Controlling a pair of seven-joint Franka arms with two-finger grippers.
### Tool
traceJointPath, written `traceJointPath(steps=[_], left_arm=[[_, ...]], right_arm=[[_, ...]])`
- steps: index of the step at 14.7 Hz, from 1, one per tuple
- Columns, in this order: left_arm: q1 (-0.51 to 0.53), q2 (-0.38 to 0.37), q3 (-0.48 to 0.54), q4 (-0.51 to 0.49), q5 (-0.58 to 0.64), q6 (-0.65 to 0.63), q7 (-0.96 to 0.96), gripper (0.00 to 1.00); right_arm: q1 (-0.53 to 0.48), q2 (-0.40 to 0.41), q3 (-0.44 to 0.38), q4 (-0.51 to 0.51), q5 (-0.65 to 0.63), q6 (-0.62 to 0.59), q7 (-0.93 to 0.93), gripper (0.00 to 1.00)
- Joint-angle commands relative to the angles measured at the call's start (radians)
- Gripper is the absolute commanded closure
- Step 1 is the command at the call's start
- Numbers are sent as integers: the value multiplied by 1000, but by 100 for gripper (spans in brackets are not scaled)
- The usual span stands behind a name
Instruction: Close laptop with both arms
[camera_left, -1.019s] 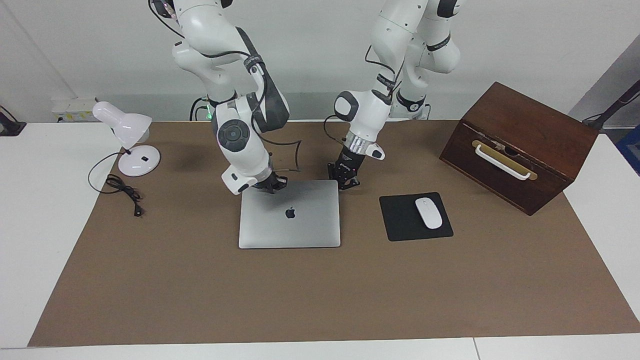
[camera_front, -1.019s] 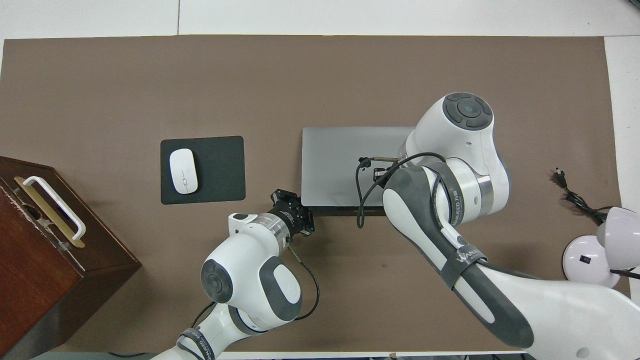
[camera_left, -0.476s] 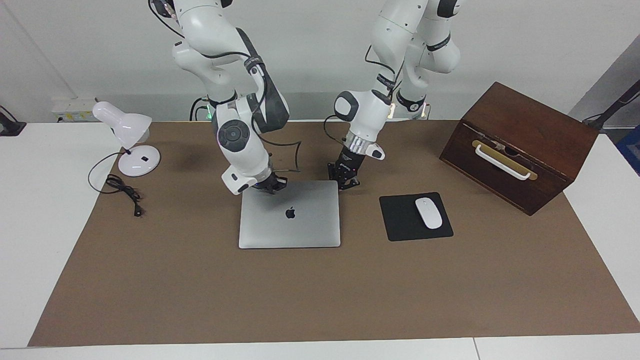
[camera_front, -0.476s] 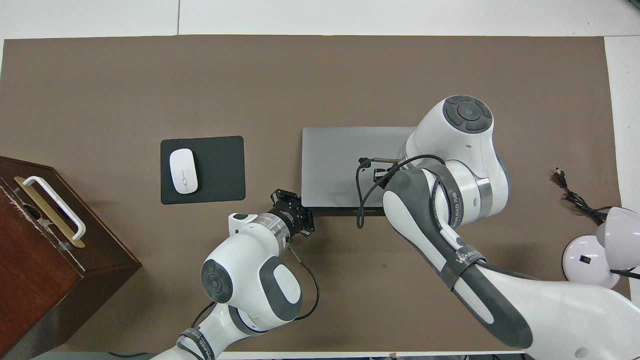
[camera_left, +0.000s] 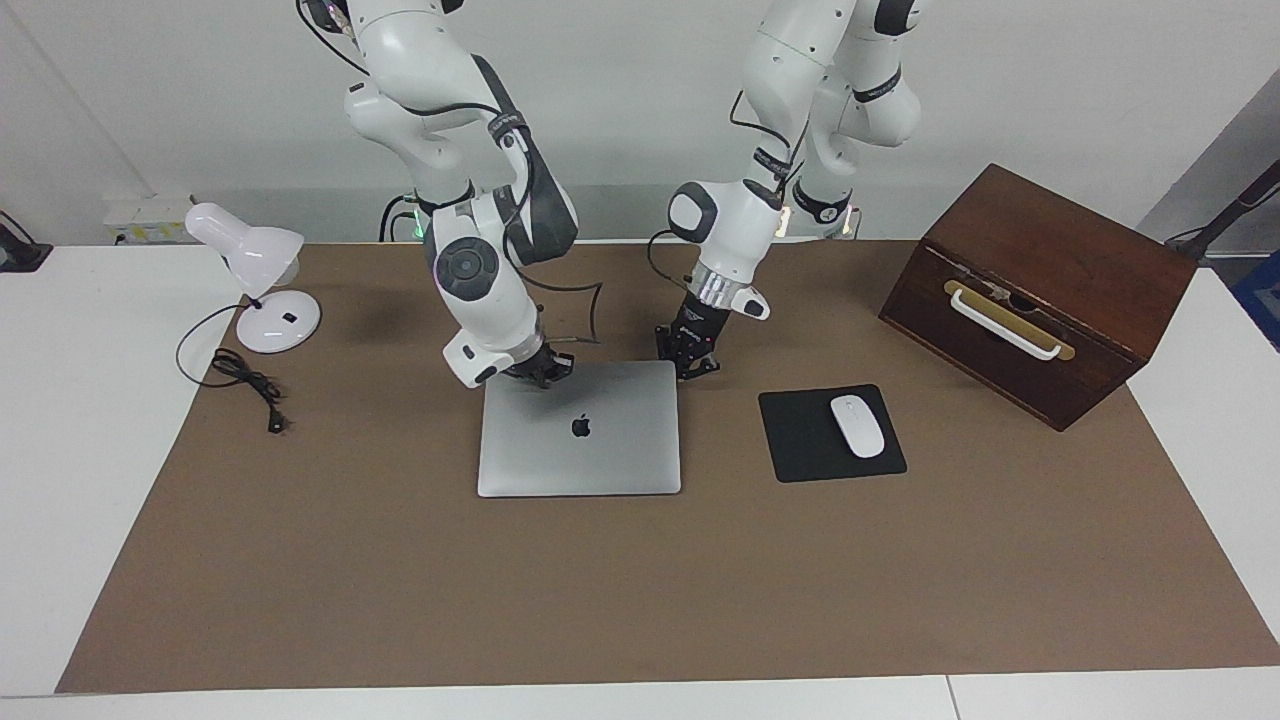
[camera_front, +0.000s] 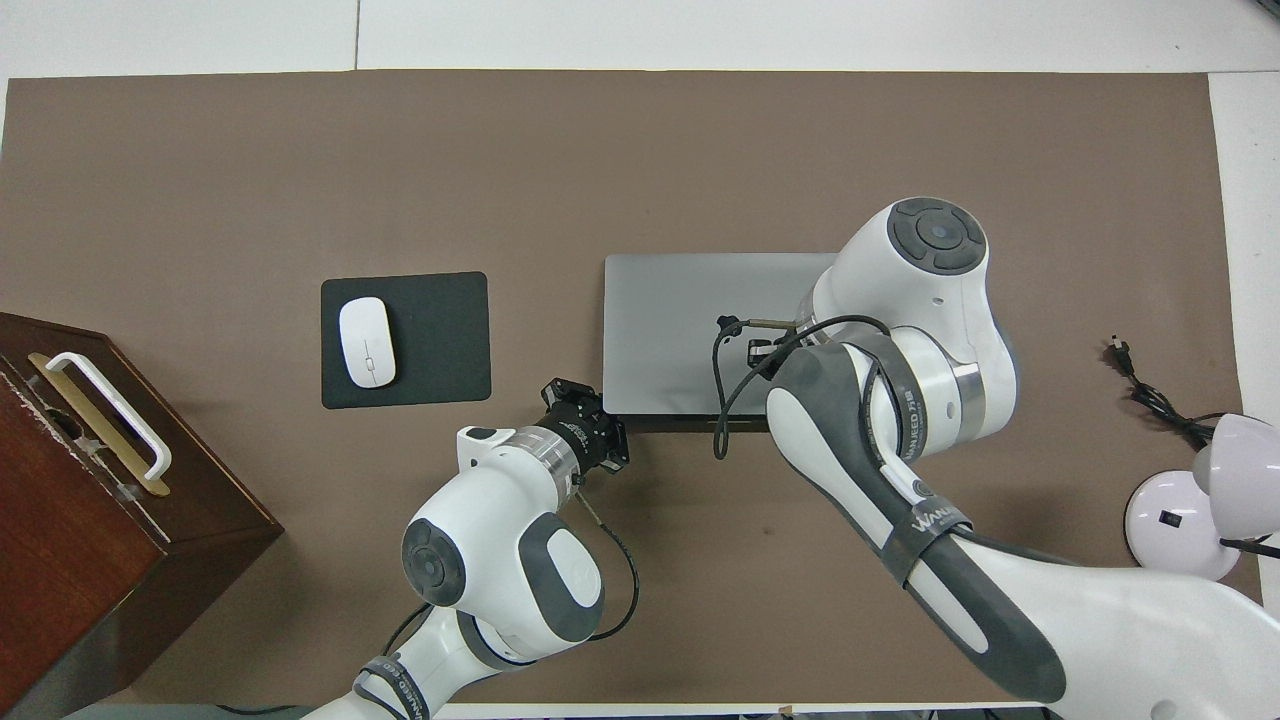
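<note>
Two end effectors, both w/ fingertips shut, neither holding anything. Right end effector (camera_left: 541, 372) sits at the laptop (camera_left: 580, 430) lid corner nearest the robots, toward the right arm's end; whether it touches the lid cannot be told. Left end effector (camera_left: 693, 362) hangs just beside the laptop's other robot-side corner, over the brown mat (camera_left: 640, 580), apart from the lid.

Laptop: lid still slightly open, its robot-side edge raised off the base, logo up, lying mid-tabletop on the mat; task looks not quite done. Handling (est.): rigid metal shell, fairly heavy, smooth and slippery to pinch, screen fragile under point load. Best contact = flat push on the lid near its free edge, both corners evenly, not a grasp.

Relative to laptop: mouse pad (camera_left: 800, 440) w/ white mouse (camera_left: 857, 426) on it lies beside it toward the left arm's end; wooden box (camera_left: 1040, 290) further that way, shut, contents not visible. Desk lamp (camera_left: 255, 280) stands well apart toward the right arm's end.
</note>
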Motion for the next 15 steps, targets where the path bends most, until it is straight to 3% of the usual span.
traceJointPath(steps=[1, 11, 15], left_arm=[[-20, -1, 11, -59, -23, 0, 9, 100], [-19, -1, 11, -58, -23, 0, 9, 100], [-17, -4, 13, -59, -23, 0, 9, 100]], right_arm=[[-1, -29, -2, -44, 25, 30, -34, 100], [-3, -27, -2, -21, 25, 5, -34, 100], [-4, -25, -12, 39, 25, -73, -34, 100]])
